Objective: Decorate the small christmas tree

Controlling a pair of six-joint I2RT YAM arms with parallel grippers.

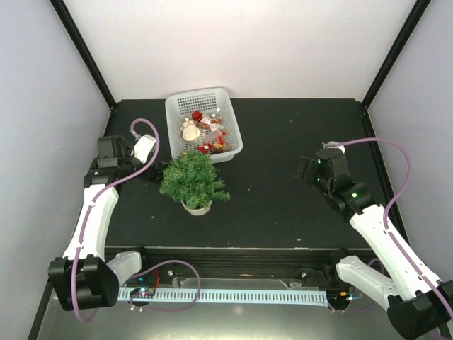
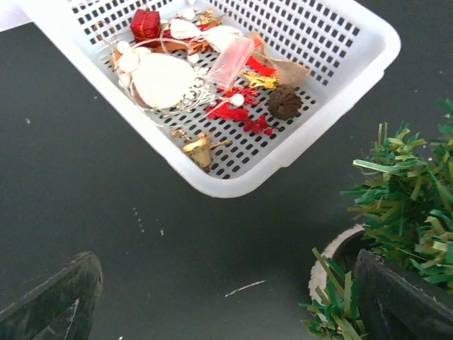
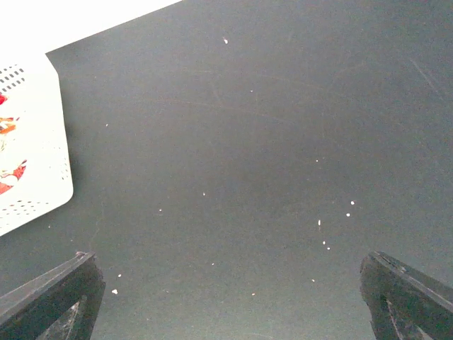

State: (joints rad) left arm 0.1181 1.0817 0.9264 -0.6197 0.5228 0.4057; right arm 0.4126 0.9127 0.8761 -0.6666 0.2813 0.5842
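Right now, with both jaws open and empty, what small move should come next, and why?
Probably ease the left gripper forward and down toward the small christmas tree beside it. Its jaws stand open and empty, and the tree stands close by, undecorated.

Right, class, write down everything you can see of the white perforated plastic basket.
The white perforated plastic basket is rectangular with rounded corners, a smooth rim, and walls and floor pierced by small holes. It sits flat on the black table, slightly askew, toward the far left. Red, gold and cream ornaments lie loose inside. The small green fir tree stands just off its near corner, not touching.
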